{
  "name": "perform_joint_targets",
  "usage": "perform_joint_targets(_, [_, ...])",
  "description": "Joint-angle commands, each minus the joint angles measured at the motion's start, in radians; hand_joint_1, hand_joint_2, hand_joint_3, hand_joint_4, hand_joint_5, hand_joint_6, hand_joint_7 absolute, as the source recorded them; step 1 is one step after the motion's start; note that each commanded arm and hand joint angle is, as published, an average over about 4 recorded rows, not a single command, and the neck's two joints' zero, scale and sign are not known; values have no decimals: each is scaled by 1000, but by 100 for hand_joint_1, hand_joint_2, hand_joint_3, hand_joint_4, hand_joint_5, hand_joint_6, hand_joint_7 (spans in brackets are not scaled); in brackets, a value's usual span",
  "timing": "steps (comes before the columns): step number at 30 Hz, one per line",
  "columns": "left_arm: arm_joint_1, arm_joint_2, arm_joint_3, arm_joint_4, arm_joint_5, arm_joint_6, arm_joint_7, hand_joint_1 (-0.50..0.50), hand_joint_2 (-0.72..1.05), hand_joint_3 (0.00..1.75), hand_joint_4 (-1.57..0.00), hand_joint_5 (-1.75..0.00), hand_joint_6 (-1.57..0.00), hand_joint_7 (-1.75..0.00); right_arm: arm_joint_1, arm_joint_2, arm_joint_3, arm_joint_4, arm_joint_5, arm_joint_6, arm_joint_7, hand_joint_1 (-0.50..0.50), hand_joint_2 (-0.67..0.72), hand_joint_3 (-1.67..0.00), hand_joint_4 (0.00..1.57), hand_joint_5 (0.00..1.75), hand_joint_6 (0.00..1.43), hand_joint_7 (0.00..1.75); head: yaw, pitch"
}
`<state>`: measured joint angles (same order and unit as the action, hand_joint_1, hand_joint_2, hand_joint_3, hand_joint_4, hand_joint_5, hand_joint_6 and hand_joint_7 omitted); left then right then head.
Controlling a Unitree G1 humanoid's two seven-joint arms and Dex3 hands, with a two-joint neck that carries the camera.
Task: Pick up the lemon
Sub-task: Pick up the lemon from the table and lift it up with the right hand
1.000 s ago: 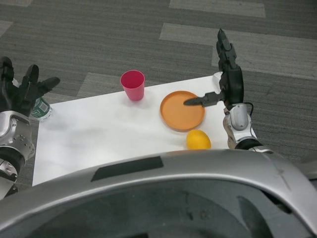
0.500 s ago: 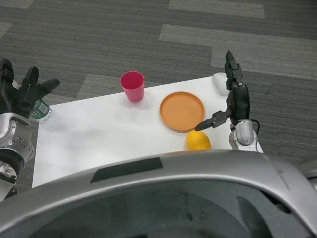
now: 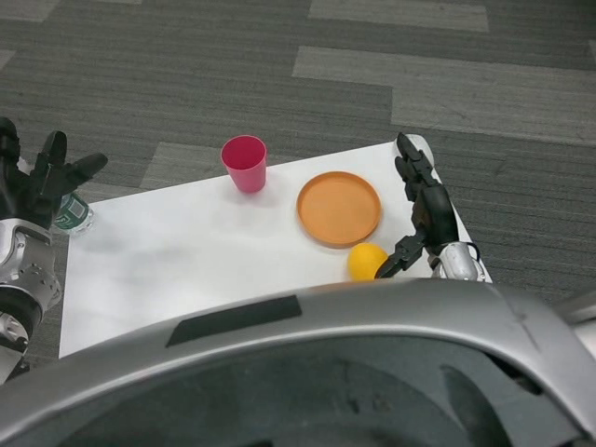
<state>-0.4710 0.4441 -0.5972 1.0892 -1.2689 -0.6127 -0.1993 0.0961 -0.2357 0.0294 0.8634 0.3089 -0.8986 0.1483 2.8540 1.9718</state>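
Near the front edge of the white rectangular table [image 3: 186,251], just in front of the round orange plastic plate [image 3: 339,208], sits the yellow lemon [image 3: 366,261], resting on the tabletop and partly cut off below by the robot's own body. It lies very close to the plate's near rim; whether the two touch cannot be told. The right hand [image 3: 424,214], black on its silver forearm, stands to the right of the plate with its fingers [image 3: 410,168] spread and pointing away from the robot, and its thumb reaches down and left so that the tip comes right beside the lemon's right side. That hand is spread and holds nothing; whether the thumb tip touches the fruit cannot be told. To the left of the plate and a little farther back, an upright pink plastic cup [image 3: 245,163] stands on the table. Well to the left of the plate, off the table's left edge, the left hand [image 3: 37,177] hovers with its fingers apart and empty, partly covering a clear plastic bottle with a green label [image 3: 73,213].
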Motion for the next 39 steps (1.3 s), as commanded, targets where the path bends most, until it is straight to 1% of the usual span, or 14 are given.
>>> perform_joint_targets(1, [-23,16,1,2,3,11,3,50,96,9,0,0,0,0,25,-16,10,-41,6,49,66,38,53,-4,0,48,0,0,0,0])
perform_joint_targets(2, [-26,16,-1,5,3,11,3,50,96,9,0,0,0,0,32,-20,9,-45,6,52,78,38,53,-6,0,48,0,0,-5,0])
perform_joint_targets(5, [-33,16,-12,15,3,11,3,50,96,9,0,0,0,0,47,-29,7,-51,6,57,94,38,53,-4,0,48,0,0,-29,-1])
perform_joint_targets(8, [-40,15,-19,23,3,13,3,50,96,4,0,0,0,0,57,-37,4,-53,7,64,108,38,53,-8,0,56,0,0,-32,-2])
perform_joint_targets(9, [-43,13,-22,25,3,14,3,50,96,4,0,0,0,0,62,-40,-1,-52,7,66,114,38,52,-6,0,58,0,0,-32,-2])
perform_joint_targets(12, [-47,12,-27,29,3,17,3,50,96,7,0,0,0,0,75,-48,-16,-50,8,71,128,38,50,-6,0,58,0,0,-44,-1])
perform_joint_targets(17, [-47,12,-27,29,3,16,3,50,96,9,0,0,0,0,105,-52,-50,-40,8,75,130,38,47,-8,0,58,0,0,-50,-10])
perform_joint_targets(20, [-47,11,-28,29,3,16,3,50,96,9,0,0,0,0,109,-50,-60,-2,8,75,139,38,47,-6,0,58,0,0,-54,-18])
perform_joint_targets(23, [-47,10,-29,29,3,16,3,50,96,9,0,0,0,0,95,-38,-61,42,6,73,144,38,44,-2,0,56,0,0,-57,-26])
perform_joint_targets(26, [-47,10,-29,28,3,16,3,50,96,9,0,0,0,0,76,-29,-55,76,3,70,146,38,38,-4,0,48,0,0,-61,-28])
perform_joint_targets(27, [-47,10,-29,27,3,16,3,50,96,9,0,0,0,0,69,-27,-54,89,3,69,149,38,36,-6,0,48,0,0,-61,-30])
perform_joint_targets(33, [-36,10,-22,21,3,16,1,50,96,9,0,0,0,0,21,-18,-29,178,-4,65,188,33,19,-8,0,48,0,0,-58,-37])
perform_joint_targets(39, [-34,12,-16,20,3,16,1,50,96,9,0,0,0,0,-21,-19,-27,243,-17,61,197,33,0,-8,0,63,0,0,-62,-40])
